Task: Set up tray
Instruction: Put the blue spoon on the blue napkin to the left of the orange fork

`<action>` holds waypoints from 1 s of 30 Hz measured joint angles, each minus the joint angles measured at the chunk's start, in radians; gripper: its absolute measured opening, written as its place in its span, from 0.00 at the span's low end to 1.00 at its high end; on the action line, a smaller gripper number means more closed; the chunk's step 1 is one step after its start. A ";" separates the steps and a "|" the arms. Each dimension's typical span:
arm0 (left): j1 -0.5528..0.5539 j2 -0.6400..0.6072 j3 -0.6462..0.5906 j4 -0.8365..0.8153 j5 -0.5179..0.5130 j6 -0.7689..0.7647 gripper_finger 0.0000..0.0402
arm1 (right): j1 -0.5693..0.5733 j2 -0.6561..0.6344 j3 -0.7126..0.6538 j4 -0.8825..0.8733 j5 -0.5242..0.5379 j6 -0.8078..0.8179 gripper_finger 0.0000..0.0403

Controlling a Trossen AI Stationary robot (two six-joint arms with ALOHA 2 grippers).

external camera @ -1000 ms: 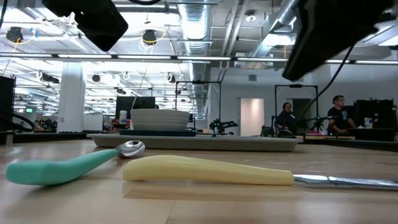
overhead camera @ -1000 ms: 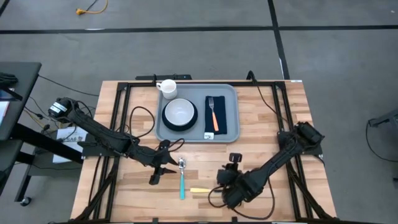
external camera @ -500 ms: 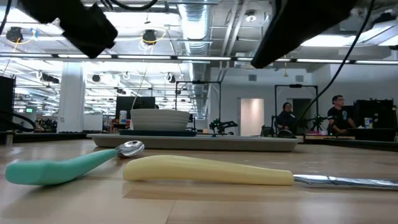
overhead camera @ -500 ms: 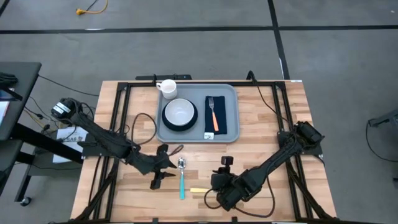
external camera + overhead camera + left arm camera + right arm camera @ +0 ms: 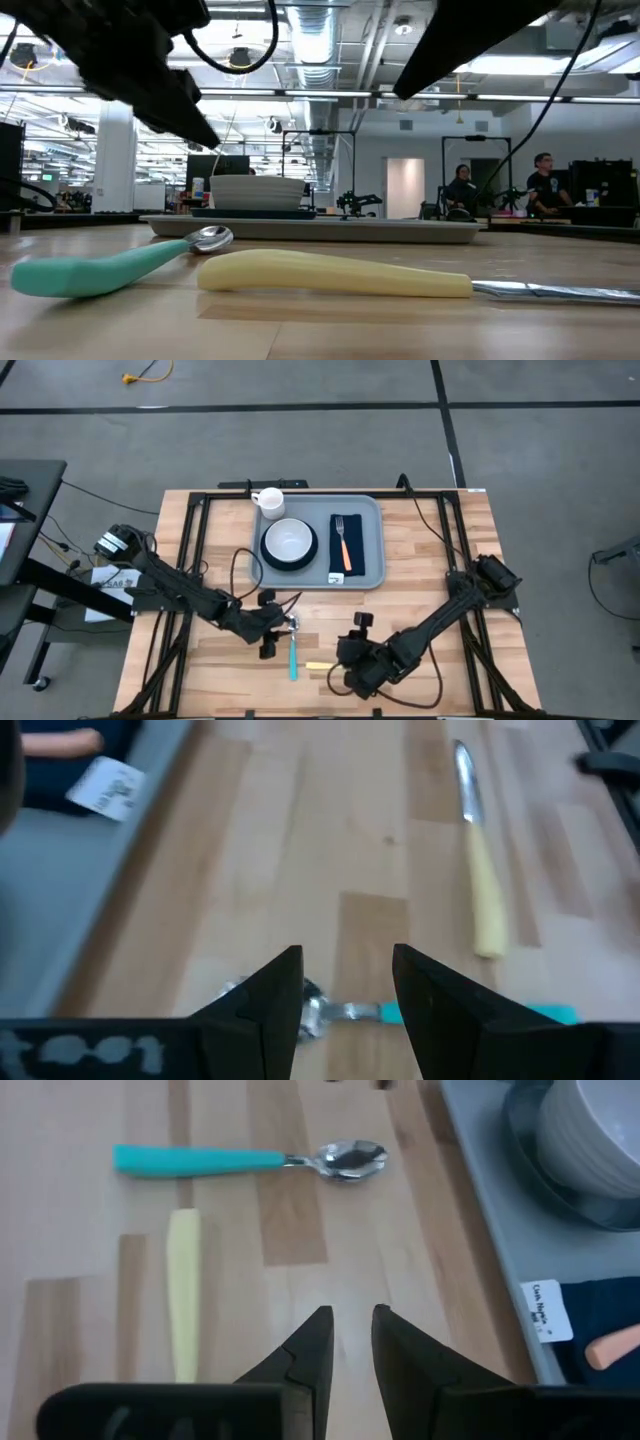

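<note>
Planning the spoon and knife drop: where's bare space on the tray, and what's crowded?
On the tray, bare strips run between the bowl on its dark plate and the napkin with the fork, and right of the napkin. The mug crowds the far-left corner. The spoon, knife and both grippers crowd the near table.

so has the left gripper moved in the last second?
Yes. In the high view the left gripper has shifted toward the right arm's side, closing on the teal spoon, which lies where it did. Its jaws now stand open over the spoon's bowl.
</note>
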 joint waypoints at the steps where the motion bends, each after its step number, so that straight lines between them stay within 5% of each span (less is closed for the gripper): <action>1: 0.004 0.000 0.000 0.005 -0.012 0.002 0.36 | 0.005 0.000 0.000 -0.001 0.000 0.000 0.16; 15: 0.087 0.054 -0.052 -0.045 -0.031 0.019 0.36 | 0.016 0.000 0.000 -0.011 0.000 -0.002 0.16; 30: 0.157 0.139 -0.053 -0.016 0.065 0.026 0.36 | 0.021 0.001 0.000 -0.006 0.000 -0.002 0.16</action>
